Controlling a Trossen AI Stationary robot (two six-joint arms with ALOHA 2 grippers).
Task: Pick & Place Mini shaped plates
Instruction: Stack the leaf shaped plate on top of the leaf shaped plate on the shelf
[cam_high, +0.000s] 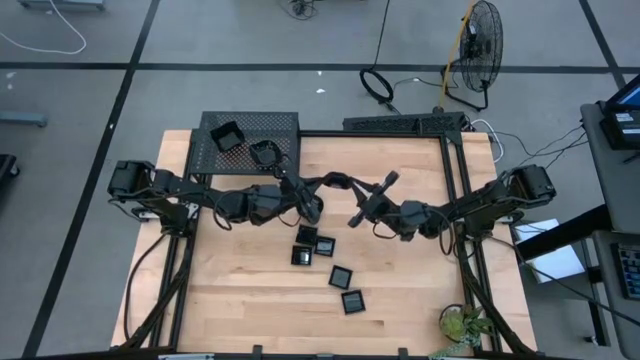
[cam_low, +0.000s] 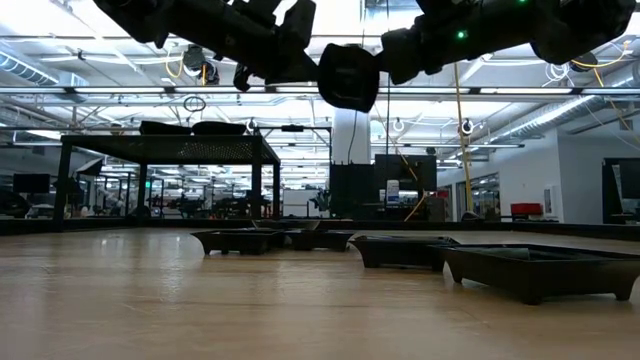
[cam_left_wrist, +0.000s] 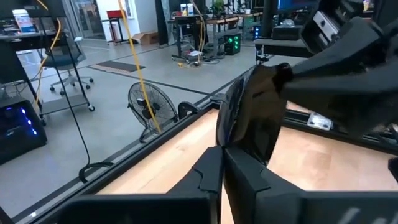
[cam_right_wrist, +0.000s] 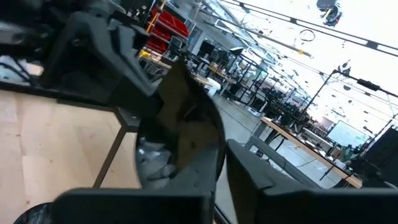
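One glossy black mini plate (cam_low: 348, 75) hangs in the air on edge between my two grippers, above the middle of the table. My left gripper (cam_left_wrist: 222, 152) is shut on it. My right gripper (cam_right_wrist: 221, 155) comes from the other side. Its fingers stand on either side of the plate's (cam_right_wrist: 186, 124) opposite rim, with a gap showing beside one finger. Several more mini plates (cam_high: 325, 244) lie flat on the wood below. Two dishes (cam_high: 227, 135) sit on the black mesh rack (cam_high: 270, 125) at the far left. My left gripper pinches the plate's rim (cam_left_wrist: 239, 146) between its two fingers, coming level from the table's left. The plate stands on edge beyond the fingertips, lifted clear of the table. My right gripper: I cannot tell whether its fingers (cam_right_wrist: 261, 171) touch the plate's rim.
The rack (cam_low: 165, 140) stands on legs at the table's far left corner. A black frame rail (cam_high: 455, 200) runs along the far and right edges. A small plant (cam_high: 462, 322) sits at the near right corner. Bare wood lies at the near left.
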